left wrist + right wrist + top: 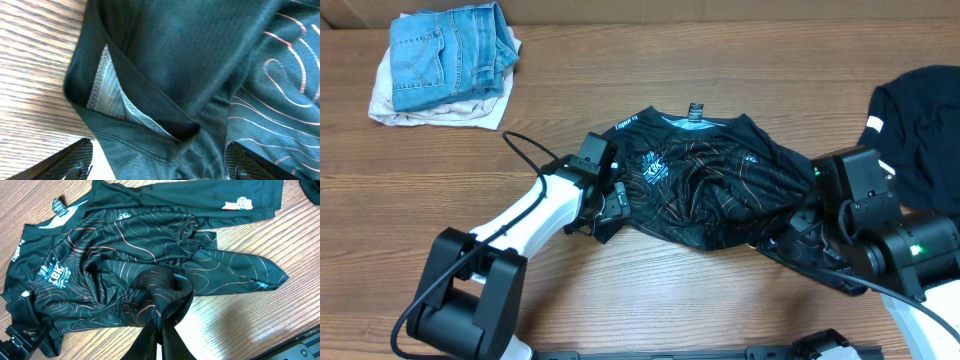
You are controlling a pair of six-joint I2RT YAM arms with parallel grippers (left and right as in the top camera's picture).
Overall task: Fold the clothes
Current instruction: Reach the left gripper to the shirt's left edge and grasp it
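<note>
The clothes, a black jersey [710,180] with fine orange contour lines, lie crumpled in the middle of the table, collar at the far side. My left gripper [610,205] is at the jersey's left edge. In the left wrist view it [160,165] is open, its fingers [70,162] standing wide on either side of a dark hem fold [150,115] that lies between them. My right gripper [790,232] is at the jersey's right front. In the right wrist view it [159,330] is shut on a bunched pinch of the jersey [125,245], which is pulled up into a peak.
A pile of blue jeans [450,55] on a pale cloth lies at the far left. Another black garment [920,130] lies at the right edge. A long sleeve with a white and red logo [240,204] stretches out on the wood.
</note>
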